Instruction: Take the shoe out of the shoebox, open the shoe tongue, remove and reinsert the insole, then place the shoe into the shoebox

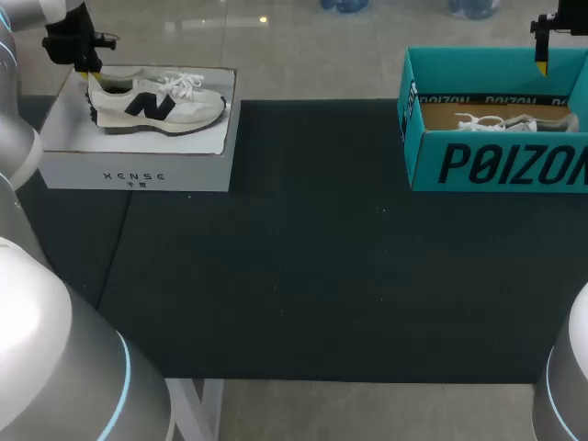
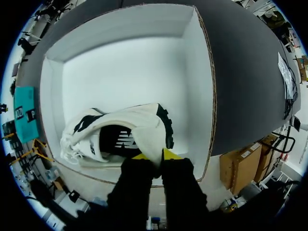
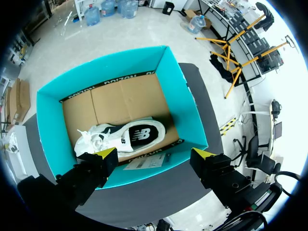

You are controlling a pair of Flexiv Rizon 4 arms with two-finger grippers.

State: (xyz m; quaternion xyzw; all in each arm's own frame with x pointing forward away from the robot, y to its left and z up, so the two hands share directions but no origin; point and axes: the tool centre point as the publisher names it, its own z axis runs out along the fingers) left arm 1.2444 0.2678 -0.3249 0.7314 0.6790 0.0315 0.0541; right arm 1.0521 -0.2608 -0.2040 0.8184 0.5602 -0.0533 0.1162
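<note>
A white sneaker point(image 1: 156, 103) with a dark side logo lies in the open white shoebox point(image 1: 138, 165) at the back left. My left gripper point(image 1: 89, 78) is at its heel. In the left wrist view the left gripper point(image 2: 156, 155) is shut on the heel rim of the sneaker point(image 2: 125, 130), inside the white shoebox point(image 2: 125, 67). A second white sneaker point(image 1: 510, 121) lies in the teal shoebox point(image 1: 496, 165) at the back right. My right gripper point(image 1: 541, 66) hangs above that box. Seen from its wrist, the right gripper point(image 3: 156, 156) is open over the near wall of the teal shoebox point(image 3: 192, 115), clear of the second sneaker point(image 3: 125, 134).
A black mat point(image 1: 303, 276) covers the table between and in front of the two boxes. A white label point(image 3: 142, 164) is stuck on the teal box's near wall.
</note>
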